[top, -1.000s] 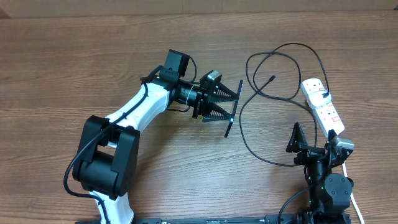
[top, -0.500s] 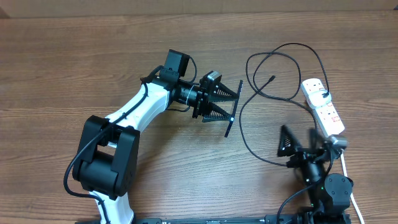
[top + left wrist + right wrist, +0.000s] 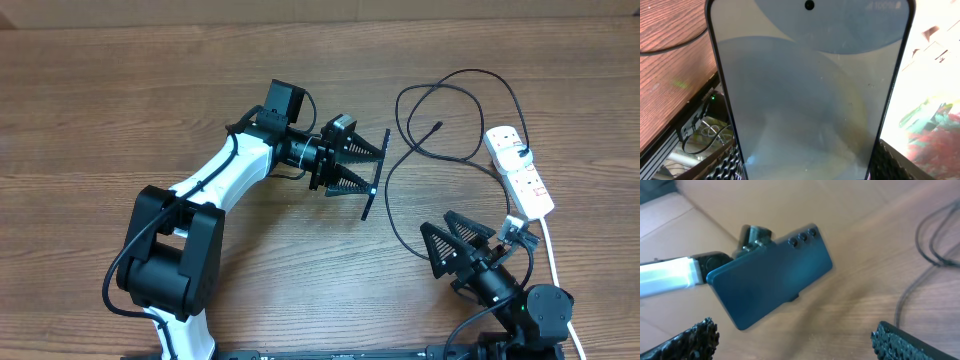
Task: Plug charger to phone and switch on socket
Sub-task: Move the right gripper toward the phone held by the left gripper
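My left gripper (image 3: 372,168) is shut on the phone (image 3: 367,205), holding it on edge above the table's middle. In the left wrist view the pale blue screen of the phone (image 3: 807,95) fills the frame between the fingers (image 3: 732,162). My right gripper (image 3: 438,228) stands open and empty near the front right, pointing at the phone's dark blue back (image 3: 772,275). The charger (image 3: 440,90) lies in black loops at the right. Its connector tip (image 3: 438,126) lies loose on the wood and its plug (image 3: 521,152) sits in the white socket (image 3: 528,178).
The socket's white cord (image 3: 552,262) runs toward the front edge past my right arm's base. The left arm (image 3: 215,180) reaches across from the front left. A loop of black cable (image 3: 935,235) lies behind my right gripper (image 3: 800,340).
My right gripper has swung left and down, turning away from the socket toward the phone. The left arm and the phone have not moved.
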Motion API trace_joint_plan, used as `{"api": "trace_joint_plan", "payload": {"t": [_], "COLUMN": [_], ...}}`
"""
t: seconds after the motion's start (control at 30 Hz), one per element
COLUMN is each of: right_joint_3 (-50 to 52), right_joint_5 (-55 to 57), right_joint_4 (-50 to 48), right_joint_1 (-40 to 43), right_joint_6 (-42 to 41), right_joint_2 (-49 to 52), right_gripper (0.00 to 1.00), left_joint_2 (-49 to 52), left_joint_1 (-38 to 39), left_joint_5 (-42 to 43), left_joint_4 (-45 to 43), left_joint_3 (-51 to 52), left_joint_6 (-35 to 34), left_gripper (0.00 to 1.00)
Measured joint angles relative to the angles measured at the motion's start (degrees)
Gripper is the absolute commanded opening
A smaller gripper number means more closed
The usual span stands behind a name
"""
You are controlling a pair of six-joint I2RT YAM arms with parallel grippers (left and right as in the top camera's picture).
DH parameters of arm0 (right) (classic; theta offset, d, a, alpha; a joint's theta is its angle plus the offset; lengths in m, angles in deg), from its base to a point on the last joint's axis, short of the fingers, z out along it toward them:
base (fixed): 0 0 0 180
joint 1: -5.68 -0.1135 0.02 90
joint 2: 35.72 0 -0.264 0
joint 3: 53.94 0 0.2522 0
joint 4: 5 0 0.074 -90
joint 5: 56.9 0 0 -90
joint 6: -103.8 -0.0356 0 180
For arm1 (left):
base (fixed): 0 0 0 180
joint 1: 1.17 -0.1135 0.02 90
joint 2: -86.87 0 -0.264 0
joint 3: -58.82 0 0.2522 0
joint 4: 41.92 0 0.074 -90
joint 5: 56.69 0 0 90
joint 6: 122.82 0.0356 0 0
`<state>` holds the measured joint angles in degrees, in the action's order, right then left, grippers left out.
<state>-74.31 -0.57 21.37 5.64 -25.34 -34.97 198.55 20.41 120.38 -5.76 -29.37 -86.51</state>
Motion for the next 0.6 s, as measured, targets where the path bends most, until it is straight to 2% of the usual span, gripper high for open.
{"api": "trace_joint_plan", "payload": {"t": [0.2,0.37,0.6], "right_joint_3": [-14.97,-31.93,-43.6], "right_joint_5": [8.26,13.75,15.1], "right_joint_4": [22.84,32.22,42.05], "right_joint_1": [0.0,0.0,-0.02], "right_joint_6": [10.03,16.35,18.16], "right_joint_2": [3.54,11.52,22.25], "right_gripper": [1.0,0.99,0.99], "left_joint_2": [0.0,0.0,0.0], "left_joint_1": [0.0,-0.37,-0.48], "left_joint_5": [0.13,0.44,0.46], "left_joint_4": [-0.15,-0.15,-0.15], "left_joint_3": [0.0,0.0,0.0], "left_joint_6": [-0.04,-0.22,-0.2], "left_gripper": [0.47,0.47,0.46]}}
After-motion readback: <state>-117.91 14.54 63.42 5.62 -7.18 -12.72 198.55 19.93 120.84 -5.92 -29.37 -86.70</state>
